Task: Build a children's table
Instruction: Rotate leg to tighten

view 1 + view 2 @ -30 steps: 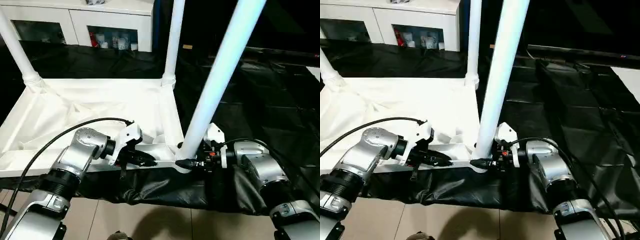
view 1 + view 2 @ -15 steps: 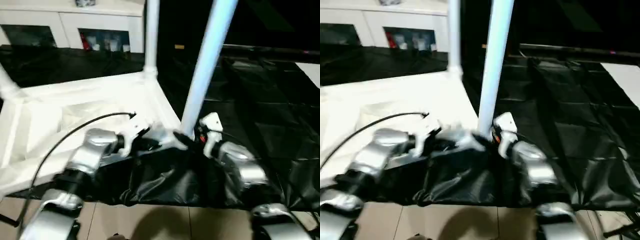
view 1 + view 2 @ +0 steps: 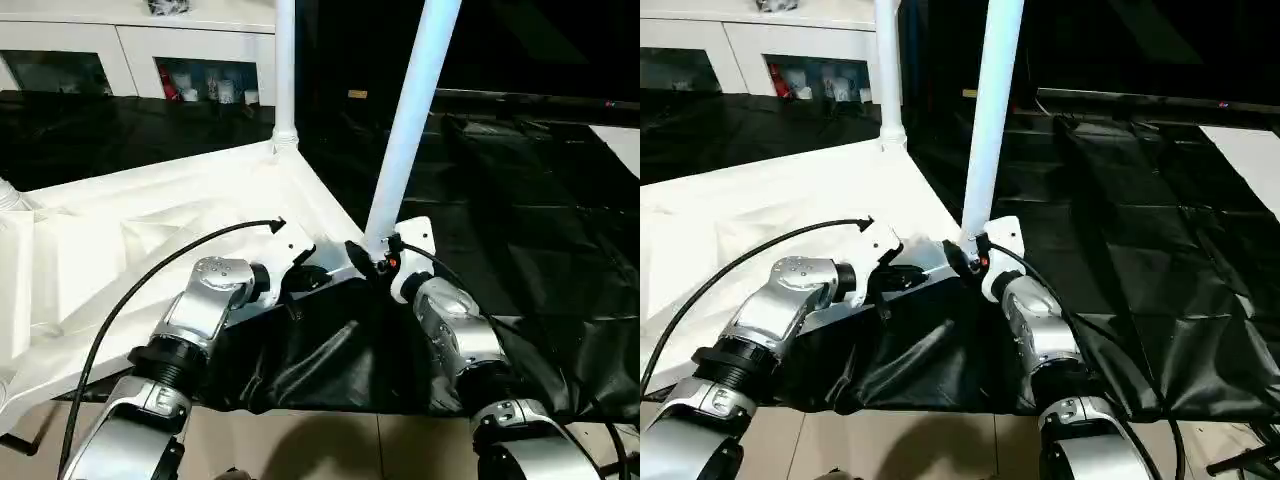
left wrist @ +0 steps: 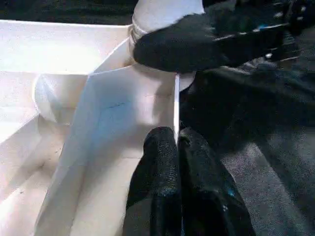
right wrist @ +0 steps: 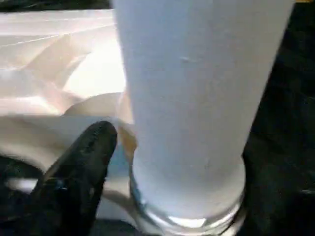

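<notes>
At lower centre of the head view, the left gripper (image 4: 177,162) pinches the thin side rim of the upturned table top (image 3: 150,220), its two black fingers pressed together on the edge. Just right of it, the right gripper (image 3: 372,262) clasps the base of the near leg (image 3: 410,120), one black finger (image 5: 78,167) visible against the tube where it meets its corner socket; how firmly it grips cannot be told. The table lies upside down on the black-covered work table (image 3: 530,200). Toward upper centre a second leg (image 3: 284,70) stands in the far corner, and at the left edge another socket collar (image 3: 10,195) shows. At least two legs appear seated; the remainder, and righting the table, seemingly lie ahead.
</notes>
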Available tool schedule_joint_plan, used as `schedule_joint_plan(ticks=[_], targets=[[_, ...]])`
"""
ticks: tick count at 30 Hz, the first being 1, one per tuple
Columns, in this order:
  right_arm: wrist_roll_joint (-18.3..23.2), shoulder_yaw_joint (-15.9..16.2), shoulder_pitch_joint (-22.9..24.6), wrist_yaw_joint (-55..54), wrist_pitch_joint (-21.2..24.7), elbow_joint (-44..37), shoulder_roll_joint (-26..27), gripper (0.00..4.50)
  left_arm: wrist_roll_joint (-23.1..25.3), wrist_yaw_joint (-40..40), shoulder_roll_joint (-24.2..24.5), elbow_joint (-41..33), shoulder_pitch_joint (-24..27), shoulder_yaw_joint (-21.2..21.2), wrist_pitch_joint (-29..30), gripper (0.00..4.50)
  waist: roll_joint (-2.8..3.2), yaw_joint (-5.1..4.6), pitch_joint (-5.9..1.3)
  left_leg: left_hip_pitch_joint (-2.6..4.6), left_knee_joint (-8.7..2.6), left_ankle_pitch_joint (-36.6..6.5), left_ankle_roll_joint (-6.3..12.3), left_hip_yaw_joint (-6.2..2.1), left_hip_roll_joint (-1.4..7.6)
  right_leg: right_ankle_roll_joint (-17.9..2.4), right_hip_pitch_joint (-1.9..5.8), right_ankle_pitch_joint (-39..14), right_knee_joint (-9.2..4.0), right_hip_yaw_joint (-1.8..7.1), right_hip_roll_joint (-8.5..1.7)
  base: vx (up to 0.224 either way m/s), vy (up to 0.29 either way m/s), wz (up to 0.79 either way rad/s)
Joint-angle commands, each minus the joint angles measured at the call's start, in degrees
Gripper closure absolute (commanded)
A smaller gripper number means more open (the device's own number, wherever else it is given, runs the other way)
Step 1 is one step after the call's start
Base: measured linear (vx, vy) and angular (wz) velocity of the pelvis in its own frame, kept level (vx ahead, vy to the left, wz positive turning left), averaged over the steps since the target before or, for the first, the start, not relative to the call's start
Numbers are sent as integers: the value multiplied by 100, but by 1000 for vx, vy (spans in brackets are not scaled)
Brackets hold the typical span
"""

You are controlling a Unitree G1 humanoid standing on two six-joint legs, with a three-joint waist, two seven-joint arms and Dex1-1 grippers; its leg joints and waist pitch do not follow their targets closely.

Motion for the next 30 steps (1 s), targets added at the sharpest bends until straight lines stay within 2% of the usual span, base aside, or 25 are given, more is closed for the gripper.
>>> schedule_joint_plan(ticks=[1, 2, 3, 4, 7, 8, 9, 11, 12, 13, 14, 15, 19, 20, 22, 24, 26, 28, 30], targets=[[-22, 721, 115, 1096, 152, -21, 62, 58, -519, -604, -149, -435, -20, -153, -319, 450, 24, 23, -364, -13, -368, -1281, 218, -101, 200, -1113, 298, -1087, -429, 272, -326, 0, 0, 0], [-16, 750, 125, 1235, 128, -46, -5, 58, -534, -693, -119, -463, -6, -161, -310, 450, 1, 31, -370, -14, -351, -1150, 295, -92, 198, -1209, 306, -867, -402, 267, -321, 0, 0, 0], [-4, 766, 130, 1341, 117, -64, -52, 58, -531, -732, -95, -462, -6, -168, -321, 450, 11, 33, -366, -16, -344, -1079, 359, -84, 205, -1288, 302, -733, -391, 274, -330, 0, 0, 0], [28, 824, 151, 1641, 101, -128, -181, 58, -534, -856, -29, -460, -4, -187, -346, 450, -7, 34, -365, -19, -343, -1049, 387, -80, 199, -1303, 308, -727, -392, 271, -326, 0, 0, 0], [125, 1044, 236, 2588, 169, -388, -601, 58, -547, -1207, 184, -427, -11, -228, -413, 450, 14, 95, -360, 12, -332, -1044, 447, -68, 218, -1356, 308, -732, -385, 260, -309, 0, 0, 0], [168, 1100, 272, 2982, 250, -511, -762, 58, -575, -1419, 290, -434, -8, -234, -405, 450, 23, 101, -354, 11, -334, -1056, 448, -68, 223, -1372, 306, -731, -379, 257, -305, 0, 0, 0], [188, 1126, 287, 3161, 293, -563, -842, 58, -579, -1532, 359, -429, -6, -248, -416, 450, 67, 122, -347, 13, -341, -1140, 425, -67, 231, -1375, 304, -804, -395, 250, -300, 0, 0, 0], [198, 1136, 296, 3297, 326, -596, -894, 58, -583, -1608, 409, -428, -4, -258, -423, 450, 48, 137, -352, 10, -342, -1172, 390, -73, 239, -1394, 308, -827, -381, 252, -314, 0, 0, 0], [218, 1181, 326, 3481, 361, -674, -972, 58, -586, -1705, 474, -408, -7, -271, -434, 450, 62, 145, -352, 13, -344, -1206, 353, -76, 239, -1400, 308, -890, -387, 252, -321, 0, 0, 0], [236, 1241, 363, 3684, 389, -761, -1062, 58, -575, -1805, 547, -387, -11, -291, -459, 450, 106, 151, -356, 18, -341, -1235, 333, -78, 239, -1411, 307, -894, -386, 251, -322, 0, 0, 0], [259, 1297, 402, 3865, 432, -856, -1139, 58, -567, -1883, 603, -361, -19, -299, -476, 450, 82, 154, -355, 22, -343, -1276, 317, -75, 239, -1404, 309, -892, -394, 252, -310, 0, 0, 0], [282, 1356, 441, 4054, 475, -956, -1224, 58, -556, -1973, 650, -319, -37, -299, -498, 450, 103, 165, -360, 26, -342, -1267, 307, -77, 242, -1428, 305, -840, -381, 254, -314, 0, 0, 0], [265, 1511, 572, 4445, 388, -1169, -1430, 58, -536, -2194, 771, -215, -97, -349, -593, 450, 81, 203, -362, 24, -334, -1240, 306, -75, 237, -1432, 311, -791, -380, 252, -318, 0, 0, 0], [271, 1520, 595, 4519, 413, -1209, -1455, 83, -548, -2224, 779, -209, -104, -353, -594, 450, 56, 208, -362, 18, -337, -1227, 306, -75, 235, -1426, 319, -802, -379, 249, -312, 0, 0, 0], [268, 1546, 633, 4614, 424, -1270, -1495, 89, -569, -2268, 786, -196, -116, -348, -597, 450, 70, 216, -358, 26, -340, -1259, 293, -78, 244, -1429, 303, -891, -384, 249, -323, 0, 0, 0], [289, 1576, 665, 4655, 471, -1320, -1520, 107, -582, -2305, 780, -165, -130, -337, -601, 450, 40, 222, -356, 25, -337, -1274, 270, -73, 238, -1410, 307, -985, -390, 254, -324, 0, 0, 0], [297, 1574, 676, 4620, 503, -1308, -1487, 121, -621, -2336, 762, -195, -97, -329, -548, 450, 40, 216, -357, 21, -340, -1242, 262, -79, 241, -1382, 310, -1022, -391, 254, -331, 0, 0, 0], [307, 1577, 683, 4607, 523, -1318, -1481, 132, -637, -2357, 752, -210, -80, -327, -524, 450, 46, 217, -361, 25, -336, -1205, 263, -77, 241, -1386, 305, -989, -389, 254, -329, 0, 0, 0], [323, 1583, 704, 4600, 552, -1357, -1480, 145, -654, -2394, 741, -236, -39, -352, -521, 450, 16, 216, -368, 15, -328, -1113, 299, -75, 238, -1405, 313, -853, -369, 250, -322, 0, 0, 0]])
